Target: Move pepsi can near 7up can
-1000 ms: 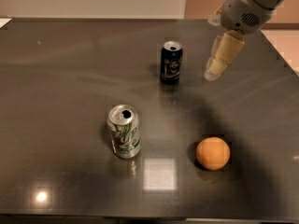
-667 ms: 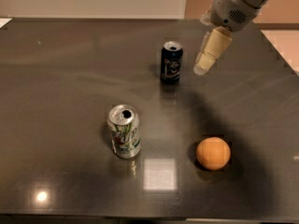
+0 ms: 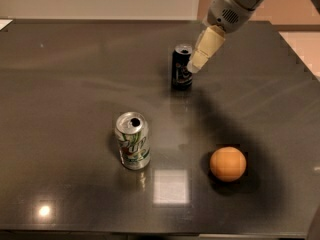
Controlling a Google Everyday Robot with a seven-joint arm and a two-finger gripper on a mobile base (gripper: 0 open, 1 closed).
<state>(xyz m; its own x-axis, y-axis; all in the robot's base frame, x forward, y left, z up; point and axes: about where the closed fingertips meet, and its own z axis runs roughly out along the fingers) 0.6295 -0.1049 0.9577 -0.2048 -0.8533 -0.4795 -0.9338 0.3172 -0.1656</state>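
The pepsi can (image 3: pixel 179 72), dark navy with a silver top, stands upright on the dark table (image 3: pixel 70 84), a little behind its middle. The 7up can (image 3: pixel 133 143), silver-white with green lettering and an opened top, stands upright nearer the front, left of the pepsi can and well apart from it. My gripper (image 3: pixel 194 66) reaches down from the upper right. Its cream tip is right at the pepsi can's upper right side; whether it touches the can does not show.
An orange (image 3: pixel 228 164) lies on the table at the front right, right of the 7up can. The table's right edge (image 3: pixel 295 49) runs along a light floor. A bright light reflection (image 3: pixel 171 186) lies on the tabletop near the front.
My gripper has moved left and down, from the right of the pepsi can to right beside its top. The cans and the orange have not moved.
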